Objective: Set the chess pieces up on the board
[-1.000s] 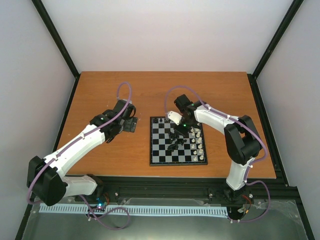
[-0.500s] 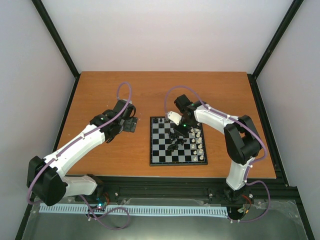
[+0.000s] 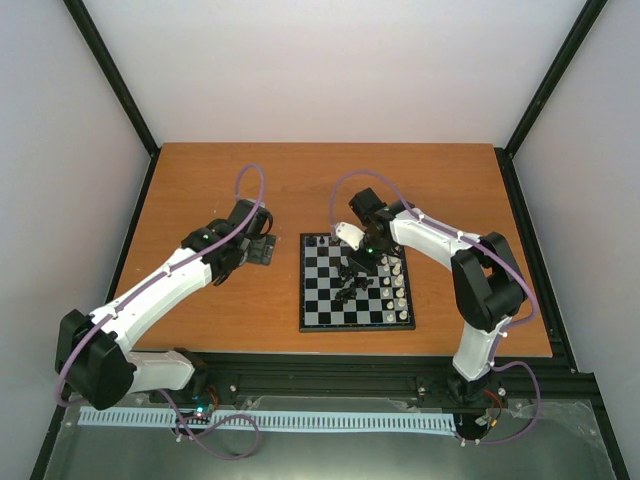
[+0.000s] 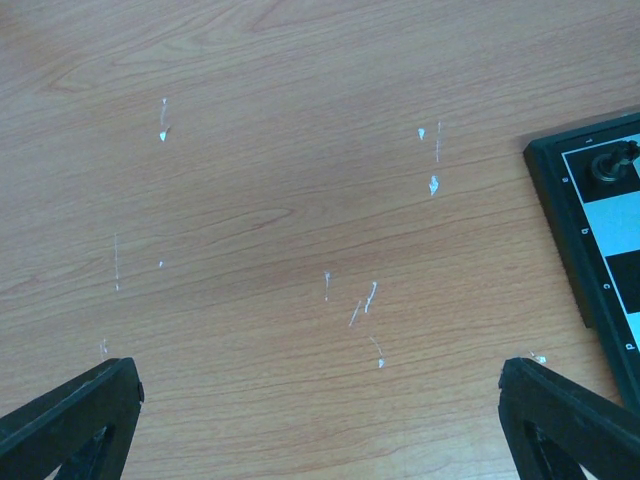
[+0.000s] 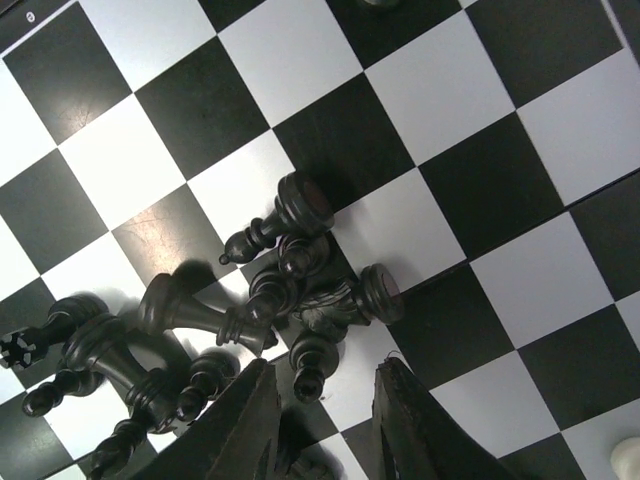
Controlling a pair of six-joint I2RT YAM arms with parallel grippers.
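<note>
Top and wrist views of a small square chessboard of black and light grey squares, laid on a brown wooden table in front of the two arms. The set-up is judged to be roughly half done. The cream chessmen are ranged upright along the right edge of the board (their number is too small to be counted here). At the far left corner a few black pieces are seen standing. The other black chessmen are heaped on their sides near the middle of the board, so most of the black side is left to be stood up and placed. In the heap, the long axes lie flat on the squares and point several ways. One tall piece is laid with its round base toward the upper right of the right wrist view and its head toward the lower left. The right gripper is held low over the far right part of the heap, its fingers a little apart, and nothing is seen clamped between them. The left gripper is parked over bare wood just left of the board, its fingers spread wide and holding nothing.
</note>
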